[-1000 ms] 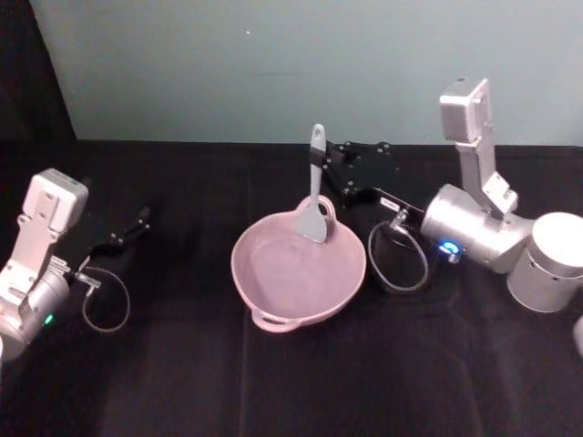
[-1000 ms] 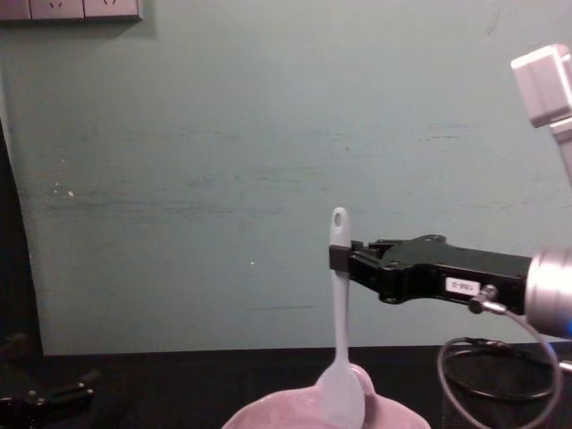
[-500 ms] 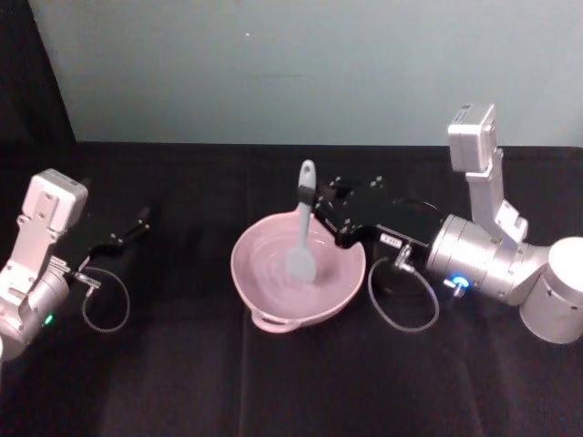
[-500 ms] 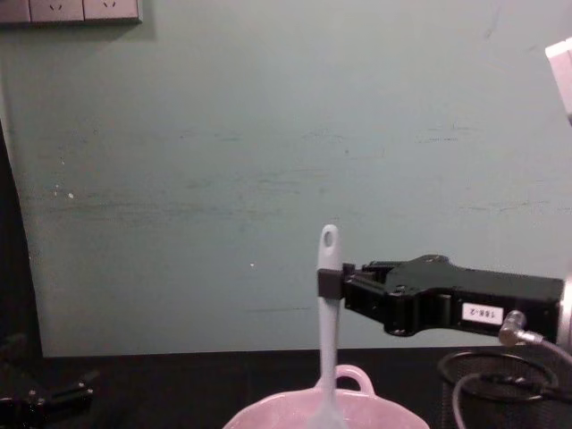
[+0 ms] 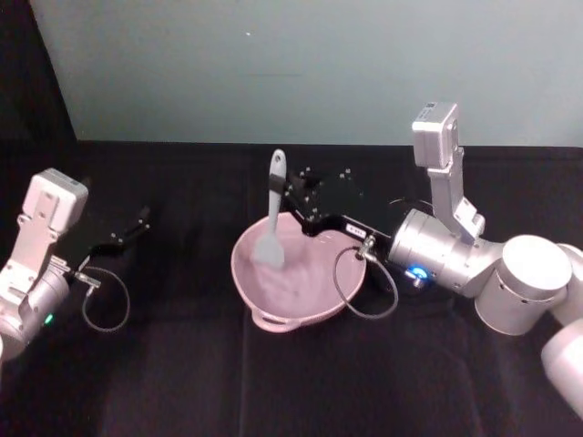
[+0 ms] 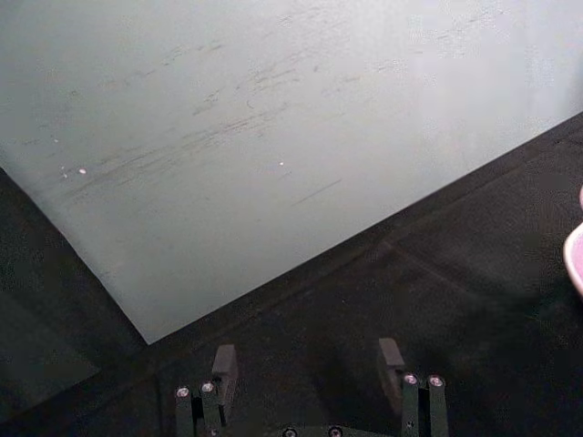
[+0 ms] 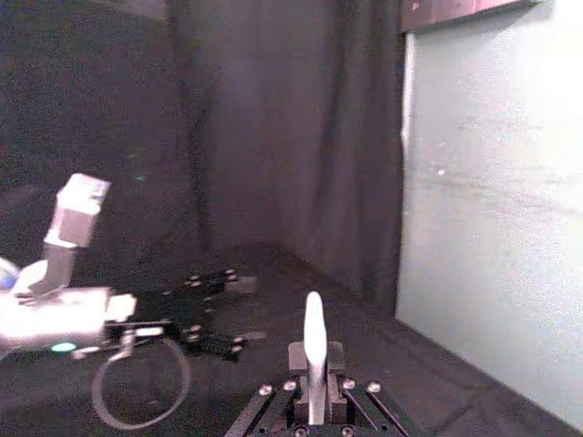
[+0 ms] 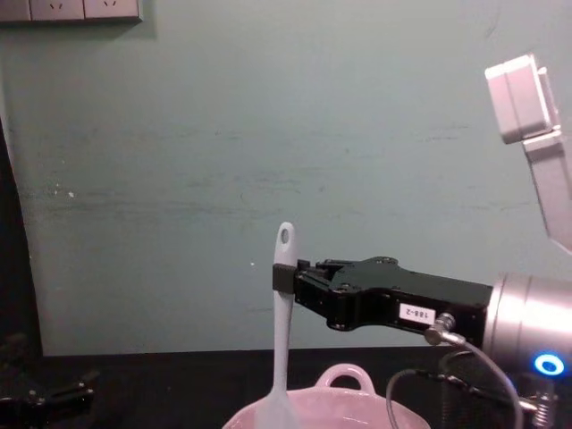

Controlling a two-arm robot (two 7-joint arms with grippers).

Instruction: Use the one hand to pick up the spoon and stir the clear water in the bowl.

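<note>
A pale green wall stands behind a worktop covered in black cloth; a strip of sockets sits high on the wall at the left.

The bowl rests near the middle of the worktop. One loop handle is on its near rim and another shows on the far rim in the chest view. An edge of the bowl also shows in the left wrist view.

The right pincer reaches in from the right over the bowl's far side, lying roughly level. It is clenched on the upper part of the spoon handle, just below the oval hole. In the chest view the right pincer grips the spoon, which hangs close to upright, its top leaning slightly right. The spoon's head is down inside the bowl, at the left part of the hollow, near the inner wall. Whether it touches the bottom cannot be told, and the water itself cannot be made out. The right wrist view shows the handle sticking up between the tight fingers.

A black cable loops from the right wrist across the bowl's right rim.

The left pincer is at the left, well apart from the bowl, low over the worktop. It is released, its fingers spread with nothing between them.
</note>
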